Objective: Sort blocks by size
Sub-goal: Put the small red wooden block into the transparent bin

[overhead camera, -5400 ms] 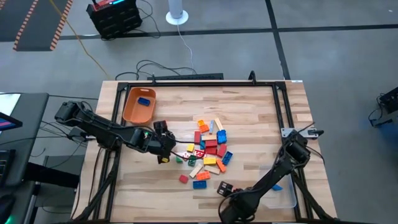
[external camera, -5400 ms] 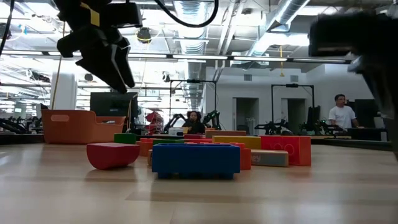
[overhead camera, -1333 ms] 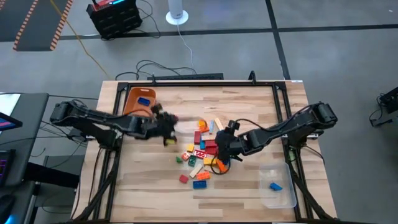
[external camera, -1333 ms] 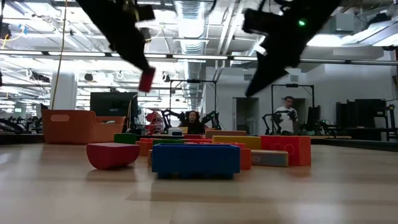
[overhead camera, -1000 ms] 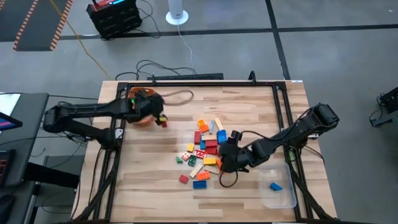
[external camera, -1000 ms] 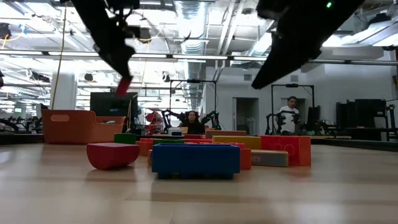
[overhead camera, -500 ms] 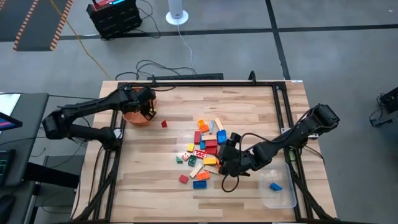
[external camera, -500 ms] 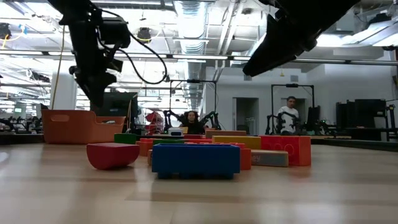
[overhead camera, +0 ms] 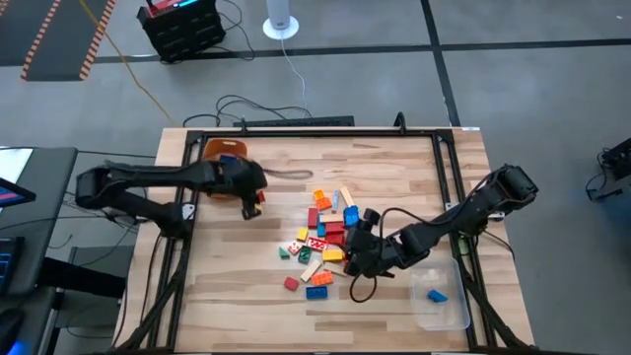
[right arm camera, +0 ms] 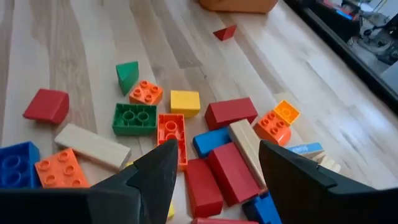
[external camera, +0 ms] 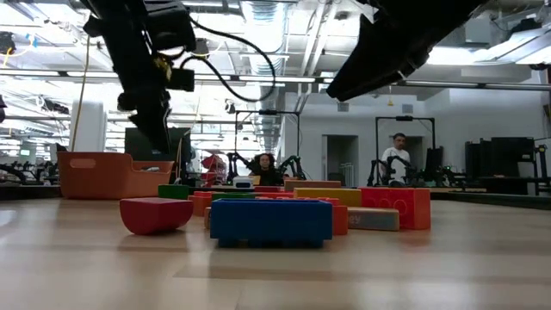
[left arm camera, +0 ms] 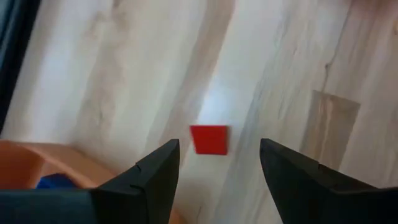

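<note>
A pile of blocks (overhead camera: 330, 237) in red, blue, orange, yellow, green and tan lies at the table's middle. One small red block (left arm camera: 209, 139) lies flat on the wood by itself, just beside the orange bin (left arm camera: 25, 165). My left gripper (overhead camera: 253, 204) hovers open above this red block, its fingers (left arm camera: 163, 163) on either side of it and clear of it. My right gripper (overhead camera: 358, 260) hovers open above the right side of the pile (right arm camera: 186, 130) and is empty.
The orange bin (overhead camera: 219, 156) at the far left holds a blue block (left arm camera: 53, 182). A clear tray (overhead camera: 441, 296) at the near right holds one blue block (overhead camera: 437, 294). A black frame (overhead camera: 315, 133) rims the table. People stand in the room behind (external camera: 396, 159).
The small red block, carried in my left gripper a second ago, has dropped onto the table next to the orange bin. My left gripper went on over the bin, then came back toward the near edge and now hovers over the block.
</note>
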`<state>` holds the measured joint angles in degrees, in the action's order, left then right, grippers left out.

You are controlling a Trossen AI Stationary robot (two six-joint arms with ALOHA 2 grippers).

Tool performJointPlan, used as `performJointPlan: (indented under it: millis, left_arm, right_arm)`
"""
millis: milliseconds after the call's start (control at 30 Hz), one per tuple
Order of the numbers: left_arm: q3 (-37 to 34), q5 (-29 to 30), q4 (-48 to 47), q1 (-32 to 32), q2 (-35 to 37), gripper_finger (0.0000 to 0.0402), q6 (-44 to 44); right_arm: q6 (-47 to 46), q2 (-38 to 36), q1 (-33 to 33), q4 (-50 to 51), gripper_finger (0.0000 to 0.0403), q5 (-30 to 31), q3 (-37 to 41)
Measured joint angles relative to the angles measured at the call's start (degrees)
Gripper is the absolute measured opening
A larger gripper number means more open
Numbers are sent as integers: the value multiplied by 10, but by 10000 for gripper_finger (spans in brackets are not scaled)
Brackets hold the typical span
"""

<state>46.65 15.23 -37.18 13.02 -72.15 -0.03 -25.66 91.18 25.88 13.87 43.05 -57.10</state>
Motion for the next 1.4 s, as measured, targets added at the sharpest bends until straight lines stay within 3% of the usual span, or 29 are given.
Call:
performJointPlan:
  millis: [200, 400, 567, 733, 933, 1167, 1400]
  left_arm:
    - [0, 48, 45, -41, -63, 234, -7]
    - [0, 65, 75, -11, -92, 260, 31]
    - [0, 39, 82, 32, -95, 272, 46]
    - [-27, -25, 105, 56, -95, 275, 46]
    - [-87, -17, 182, 56, -95, 275, 48]
    - [-106, -15, 201, 56, -95, 274, 54]
    - [-127, -18, 232, 56, -93, 220, 52]
  right_arm:
    - [20, 0, 3, -22, 256, 0, 0]
    - [22, 0, 2, -30, 256, 0, 0]
    - [23, 0, 2, -30, 256, 0, 0]
    - [23, 0, 3, -32, 256, 0, 0]
    - [23, 0, 3, -35, 256, 0, 0]
    - [31, 0, 2, -50, 256, 0, 0]
    - [39, 0, 2, -68, 256, 0, 0]
